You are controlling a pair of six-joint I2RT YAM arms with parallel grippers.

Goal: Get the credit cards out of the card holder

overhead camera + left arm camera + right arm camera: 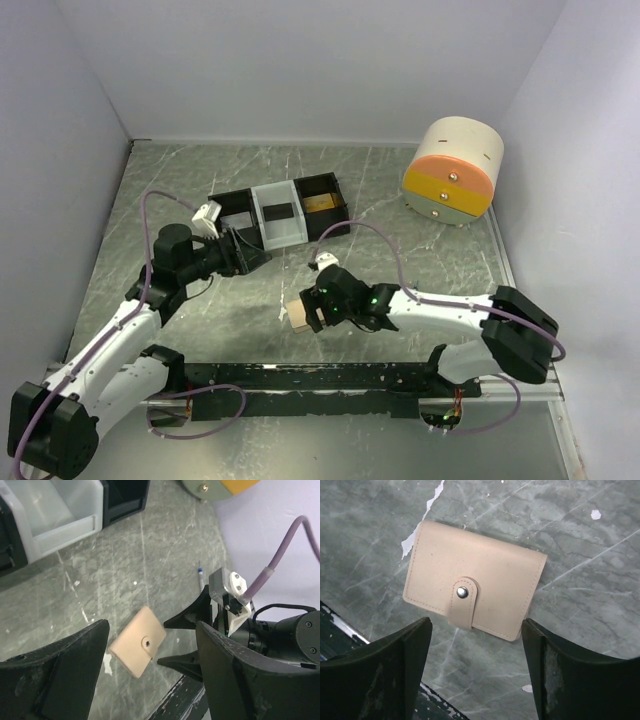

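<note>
The right wrist view gives the closest detail: card holder (pixel 474 594) is closed, strap snapped on a silver stud, plain peach with stitched edges, flat on the marble table (pixel 590 570). In the top view it's half hidden by the right gripper (pixel 308 312), front centre. Three-compartment tray (pixel 262 222): right bin holds something tan, the others are unclear. Right gripper and left gripper (pixel 255 258) are both spread, gripping nothing.

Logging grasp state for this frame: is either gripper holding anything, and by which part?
Nothing is held. The card holder lies closed on the table, the right gripper open above it, the left gripper open farther off.
</note>
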